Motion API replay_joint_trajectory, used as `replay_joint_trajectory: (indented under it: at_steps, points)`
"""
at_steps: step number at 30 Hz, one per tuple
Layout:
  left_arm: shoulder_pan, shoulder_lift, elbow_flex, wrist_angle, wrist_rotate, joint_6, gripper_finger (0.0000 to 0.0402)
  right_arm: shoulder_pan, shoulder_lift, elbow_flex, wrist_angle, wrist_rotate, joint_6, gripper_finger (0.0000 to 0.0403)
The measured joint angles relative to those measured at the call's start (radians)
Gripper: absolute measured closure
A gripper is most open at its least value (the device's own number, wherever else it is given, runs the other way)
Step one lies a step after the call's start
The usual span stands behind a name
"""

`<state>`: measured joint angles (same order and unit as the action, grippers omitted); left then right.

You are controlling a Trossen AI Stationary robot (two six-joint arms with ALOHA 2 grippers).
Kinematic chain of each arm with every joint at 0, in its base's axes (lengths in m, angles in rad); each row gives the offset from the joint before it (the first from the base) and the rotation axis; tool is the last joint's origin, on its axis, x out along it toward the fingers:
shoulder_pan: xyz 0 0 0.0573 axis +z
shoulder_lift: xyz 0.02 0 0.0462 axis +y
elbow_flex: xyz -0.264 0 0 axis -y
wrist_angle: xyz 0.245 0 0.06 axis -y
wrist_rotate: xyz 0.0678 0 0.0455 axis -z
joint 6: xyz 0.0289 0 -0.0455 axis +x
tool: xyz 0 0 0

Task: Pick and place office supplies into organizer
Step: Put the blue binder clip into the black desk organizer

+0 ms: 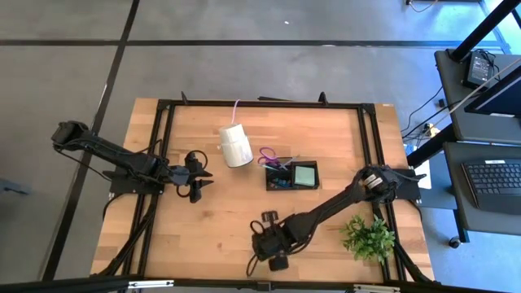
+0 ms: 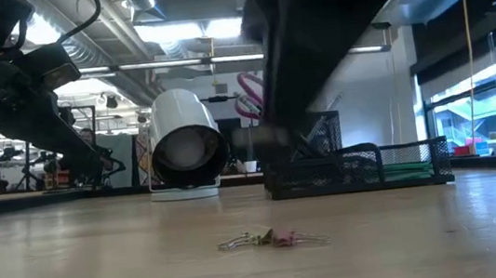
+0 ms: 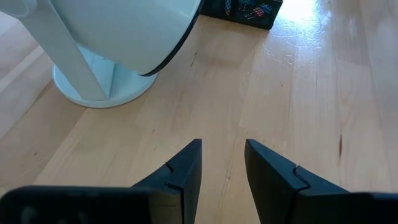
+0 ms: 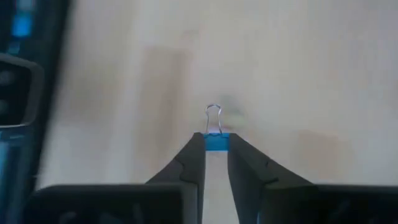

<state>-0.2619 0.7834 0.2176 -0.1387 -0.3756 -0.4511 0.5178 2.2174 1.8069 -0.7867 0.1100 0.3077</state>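
The black organizer [image 1: 291, 175] stands right of the table's centre, with the purple-handled scissors [image 1: 269, 156] and the mint-green pad [image 1: 304, 174] in it. In the low view its mesh wall [image 2: 363, 165] shows behind two small clips [image 2: 269, 239] lying on the wood. My right gripper [image 4: 216, 149] is near the table's near edge [image 1: 269, 236], shut on a small blue binder clip [image 4: 216, 142]. My left gripper [image 3: 222, 155] hovers open at the table's left [image 1: 199, 175], facing the white desk lamp. My right gripper pinches the blue body of the binder clip [image 4: 217, 143] between its two fingertips. The clip's wire handle [image 4: 213, 117] sticks out forward past the fingers. The clip appears to be held above the wood, and nothing else touches it.
The white desk lamp stands left of the organizer, close ahead of my left gripper [image 3: 112, 43]. A green plant [image 1: 370, 236] sits at the near right corner. Bare wood lies between the two grippers.
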Motion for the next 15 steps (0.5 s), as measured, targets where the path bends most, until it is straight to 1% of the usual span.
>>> replay_joint_trajectory:
  at_steps: [4,7,9,12,15]
  points:
    - [0.000,0.000,0.000,0.000,0.000,0.000,0.0286,-0.026,-0.085,0.000,-0.116,0.144,0.007,0.0345]
    - [0.000,0.000,0.000,0.000,0.000,0.000,0.0286,-0.060,-0.143,0.001,-0.216,0.219,0.031,0.0344]
    - [0.000,0.000,0.000,0.000,0.001,0.000,0.0286,-0.088,-0.164,0.001,-0.288,0.238,0.033,0.0343]
    - [0.000,0.000,0.000,0.000,0.001,0.000,0.0286,-0.133,-0.168,0.000,-0.349,0.264,0.011,0.0343]
    - [0.000,0.000,0.000,0.000,0.001,0.000,0.0286,-0.181,-0.165,-0.021,-0.356,0.264,-0.032,0.0342]
